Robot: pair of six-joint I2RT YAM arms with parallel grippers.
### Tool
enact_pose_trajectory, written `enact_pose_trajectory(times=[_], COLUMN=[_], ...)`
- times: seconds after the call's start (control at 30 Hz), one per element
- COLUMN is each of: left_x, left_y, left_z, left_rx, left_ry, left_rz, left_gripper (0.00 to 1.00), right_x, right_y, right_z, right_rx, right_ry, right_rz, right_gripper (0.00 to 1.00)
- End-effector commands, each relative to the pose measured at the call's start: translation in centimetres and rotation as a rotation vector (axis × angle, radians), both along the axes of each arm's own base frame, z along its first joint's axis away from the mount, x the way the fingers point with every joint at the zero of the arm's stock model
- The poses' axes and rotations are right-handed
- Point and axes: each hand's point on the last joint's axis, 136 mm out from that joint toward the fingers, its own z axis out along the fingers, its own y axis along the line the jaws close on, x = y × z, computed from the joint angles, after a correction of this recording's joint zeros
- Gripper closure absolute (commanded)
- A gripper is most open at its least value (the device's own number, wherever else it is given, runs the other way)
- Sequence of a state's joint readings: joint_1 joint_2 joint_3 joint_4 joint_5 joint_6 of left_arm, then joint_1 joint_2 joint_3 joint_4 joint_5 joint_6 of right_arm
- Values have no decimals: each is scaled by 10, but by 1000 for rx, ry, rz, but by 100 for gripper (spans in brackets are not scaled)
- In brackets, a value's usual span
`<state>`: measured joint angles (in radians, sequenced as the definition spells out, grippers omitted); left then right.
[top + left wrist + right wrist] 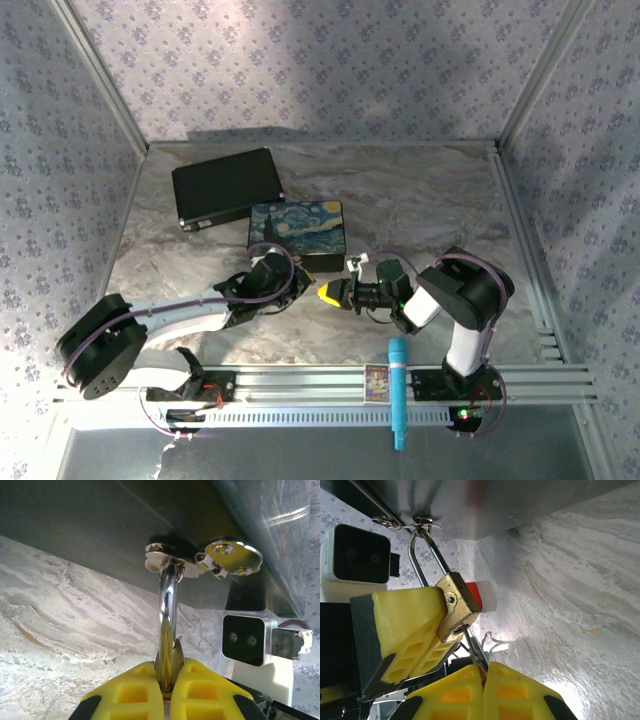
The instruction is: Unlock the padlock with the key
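The padlock [456, 607] has a brass body and a silver shackle [167, 600] that hangs through the metal hasp [165, 560] on the front of the painted box [295, 232]. My left gripper [170, 680] is shut on the padlock's body, its yellow fingers [405, 625] clamping both sides. The thin silvery key [474, 647] runs from the keyhole in the padlock's underside down into my right gripper [484, 680], which is shut on the key's head. In the top view the right gripper [328, 293] points left at the box front.
A black case [225, 187] lies behind the box at the back left. A blue pen-like tool [397, 390] lies across the rail at the near edge. A red cap [474, 594] sits just behind the padlock. Marbled tabletop [420, 200] stretches to the right.
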<state>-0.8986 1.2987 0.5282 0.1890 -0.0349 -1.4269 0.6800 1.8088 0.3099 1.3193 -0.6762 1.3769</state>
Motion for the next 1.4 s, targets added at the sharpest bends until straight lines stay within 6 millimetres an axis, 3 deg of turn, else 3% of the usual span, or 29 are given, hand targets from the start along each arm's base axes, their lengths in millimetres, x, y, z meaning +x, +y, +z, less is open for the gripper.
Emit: enact_pose_trajectory(times=[0.0, 0.3, 0.5, 1.03, 1.37], left_x=[-7, -10, -11, -13, -15], left_y=[-24, -33, -34, -48, -50], left_z=[26, 35, 33, 60, 65], left_rx=[-103, -133, -144, -260, -280], left_ry=[-34, -52, -65, -144, -153], left_rz=[-69, -87, -91, -132, -139], left_gripper=[100, 100, 100, 100, 100], right_x=[22, 26, 24, 36, 45], right_y=[-4, 7, 4, 5, 5], right_z=[12, 28, 29, 40, 48], right_rx=[29, 67, 75, 132, 158], right_ry=[-50, -63, -49, 40, 56], right_rz=[-101, -97, -91, -67, -62], right_gripper=[100, 100, 100, 100, 100])
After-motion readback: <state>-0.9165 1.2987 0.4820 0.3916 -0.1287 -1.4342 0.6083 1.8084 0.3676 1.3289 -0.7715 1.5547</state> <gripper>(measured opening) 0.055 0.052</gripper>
